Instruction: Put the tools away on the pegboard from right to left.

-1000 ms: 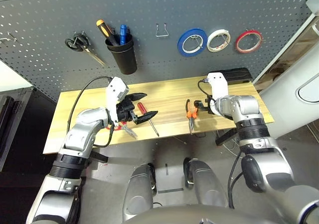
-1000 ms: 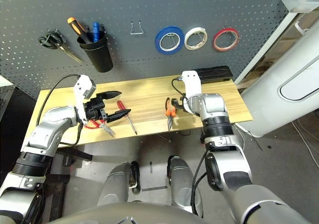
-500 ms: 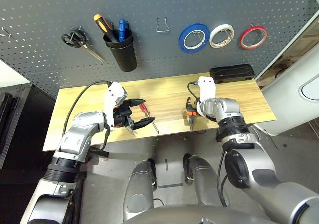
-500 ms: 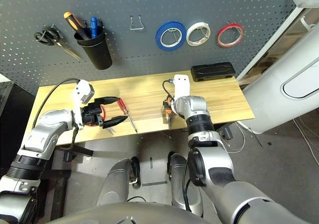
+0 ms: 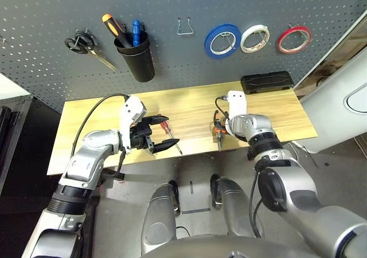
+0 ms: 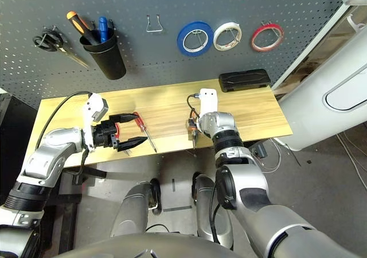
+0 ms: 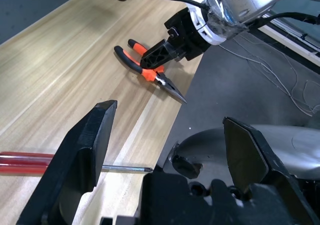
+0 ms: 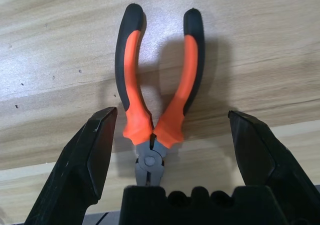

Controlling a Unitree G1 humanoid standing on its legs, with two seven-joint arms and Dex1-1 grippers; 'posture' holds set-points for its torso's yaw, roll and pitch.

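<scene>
The right gripper [image 8: 167,150] hangs open over the pliers [image 8: 157,80] lying flat on the counter [image 5: 275,117], one finger on each side. They look stiff and heavy, with rubbery handles; the pivot seems the best hold. The left gripper [image 7: 175,140] is open too.

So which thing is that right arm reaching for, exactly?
Look at the wooden table under the pegboard, near its front edge. The pliers lie flat between the right end effector's open fingers, apart from the red screwdriver by their orange-and-black handles.
</scene>
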